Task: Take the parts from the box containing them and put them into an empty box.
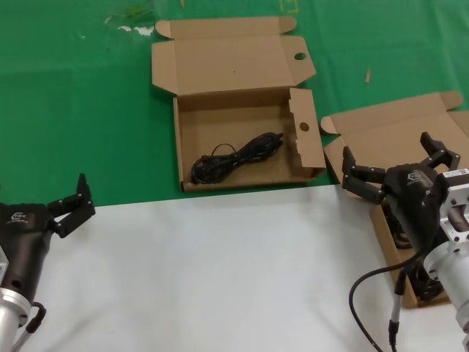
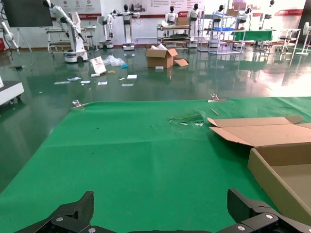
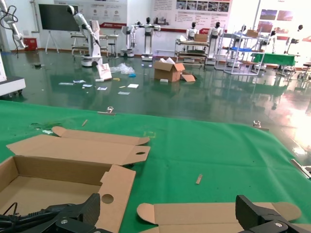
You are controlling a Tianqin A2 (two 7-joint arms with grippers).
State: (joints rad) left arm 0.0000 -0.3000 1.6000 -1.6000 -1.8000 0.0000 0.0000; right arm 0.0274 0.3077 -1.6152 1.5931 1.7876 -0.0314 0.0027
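Observation:
A brown box with round holes in its lid tab and side flap (image 1: 187, 117) lies open at the centre. One black cable bundle (image 1: 236, 158) rests on its floor. The plain-lidded box (image 1: 381, 128) lies open at the right, and more dark cables (image 1: 427, 288) show in it, mostly hidden under my right arm. My right gripper (image 1: 385, 144) hangs open over this box with nothing between its fingers. In the right wrist view the holed box (image 3: 116, 179) and the plain lid (image 3: 204, 213) lie ahead of the open gripper (image 3: 167, 208). My left gripper (image 1: 67, 194) (image 2: 160, 204) waits open at the lower left.
A white sheet (image 1: 220, 271) covers the near table, with green cloth (image 1: 80, 110) beyond it. A small stick of debris (image 1: 368, 75) lies on the cloth behind the right box. My own thick black cable (image 1: 366, 282) loops beside the right arm.

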